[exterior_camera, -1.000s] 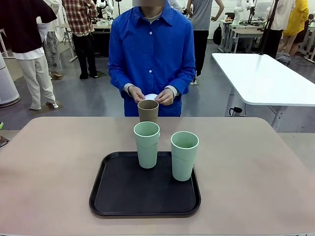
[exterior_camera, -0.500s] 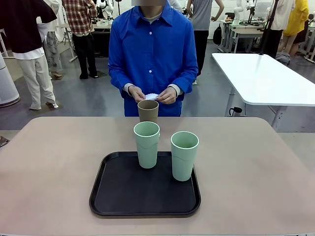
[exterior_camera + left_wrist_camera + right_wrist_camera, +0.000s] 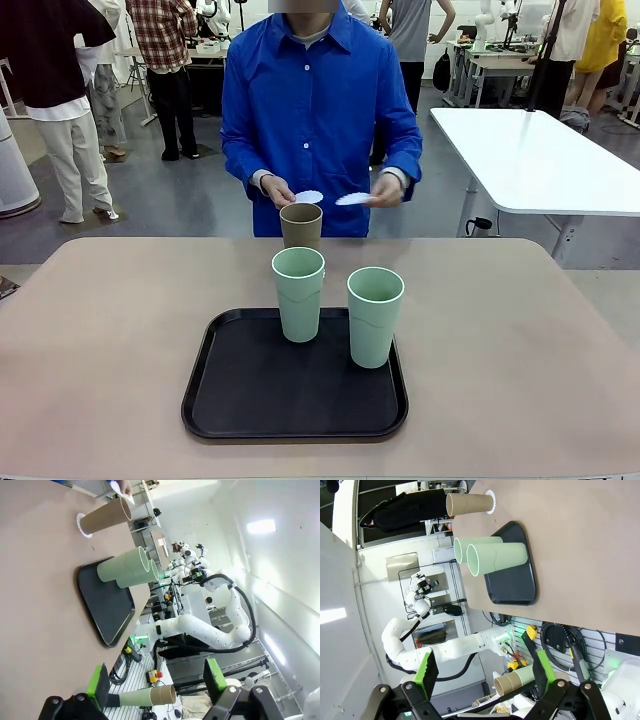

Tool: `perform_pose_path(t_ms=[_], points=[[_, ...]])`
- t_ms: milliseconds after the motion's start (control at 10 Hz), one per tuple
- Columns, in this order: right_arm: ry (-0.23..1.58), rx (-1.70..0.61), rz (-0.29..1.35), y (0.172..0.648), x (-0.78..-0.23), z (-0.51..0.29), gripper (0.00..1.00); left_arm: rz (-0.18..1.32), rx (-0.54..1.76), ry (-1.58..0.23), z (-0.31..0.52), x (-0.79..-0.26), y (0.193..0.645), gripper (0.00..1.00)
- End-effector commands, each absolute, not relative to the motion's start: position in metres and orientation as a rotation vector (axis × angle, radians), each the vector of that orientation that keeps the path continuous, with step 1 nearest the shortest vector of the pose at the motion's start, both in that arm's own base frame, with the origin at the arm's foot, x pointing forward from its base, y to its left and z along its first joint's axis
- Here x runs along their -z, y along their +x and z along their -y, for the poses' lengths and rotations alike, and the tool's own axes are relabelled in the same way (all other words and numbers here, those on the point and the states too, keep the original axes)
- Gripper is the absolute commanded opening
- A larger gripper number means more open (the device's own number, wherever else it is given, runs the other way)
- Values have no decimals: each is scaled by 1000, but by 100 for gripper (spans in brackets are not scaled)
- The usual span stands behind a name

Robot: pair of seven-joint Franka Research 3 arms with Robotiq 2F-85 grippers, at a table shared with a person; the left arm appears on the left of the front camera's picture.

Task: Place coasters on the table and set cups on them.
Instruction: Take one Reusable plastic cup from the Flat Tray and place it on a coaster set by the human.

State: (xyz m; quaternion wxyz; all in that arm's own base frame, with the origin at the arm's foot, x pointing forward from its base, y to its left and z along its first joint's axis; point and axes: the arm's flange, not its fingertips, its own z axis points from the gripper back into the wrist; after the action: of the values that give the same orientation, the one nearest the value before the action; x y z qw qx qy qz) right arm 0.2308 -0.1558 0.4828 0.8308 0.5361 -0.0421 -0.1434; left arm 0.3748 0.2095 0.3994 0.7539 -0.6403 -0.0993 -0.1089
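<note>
A tan cup (image 3: 301, 226) stands on the beige table (image 3: 110, 340) just beyond the black tray (image 3: 250, 400). In the wrist views a white scalloped coaster (image 3: 80, 523) (image 3: 491, 501) shows under its base. Two mint green cups (image 3: 299, 294) (image 3: 374, 316) stand upright on the tray. Across the table a person in a blue shirt holds one coaster (image 3: 309, 196) above the tan cup and another coaster (image 3: 353, 199) out to the right. My left gripper (image 3: 156, 680) and right gripper (image 3: 484, 672) are open and hold nothing, both far from the cups (image 3: 125, 566) (image 3: 497, 557).
A white table (image 3: 540, 150) stands at the back right, off the beige table. Several people stand farther back in the room. The table top lies bare on both sides of the tray (image 3: 107, 605) (image 3: 515, 585).
The person's hands, together over the tan cup before, have parted; one hand has moved right with a coaster. Cups and tray have not moved.
</note>
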Motion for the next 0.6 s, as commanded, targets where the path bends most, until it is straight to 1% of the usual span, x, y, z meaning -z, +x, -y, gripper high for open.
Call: perform_pose_path(t_ms=[0,500], points=[[1159,295,96,231,-484,156,100,224,241,-1399,-213,-401,376,100],[1159,295,96,231,-484,156,100,224,241,-1399,-213,-401,376,100]])
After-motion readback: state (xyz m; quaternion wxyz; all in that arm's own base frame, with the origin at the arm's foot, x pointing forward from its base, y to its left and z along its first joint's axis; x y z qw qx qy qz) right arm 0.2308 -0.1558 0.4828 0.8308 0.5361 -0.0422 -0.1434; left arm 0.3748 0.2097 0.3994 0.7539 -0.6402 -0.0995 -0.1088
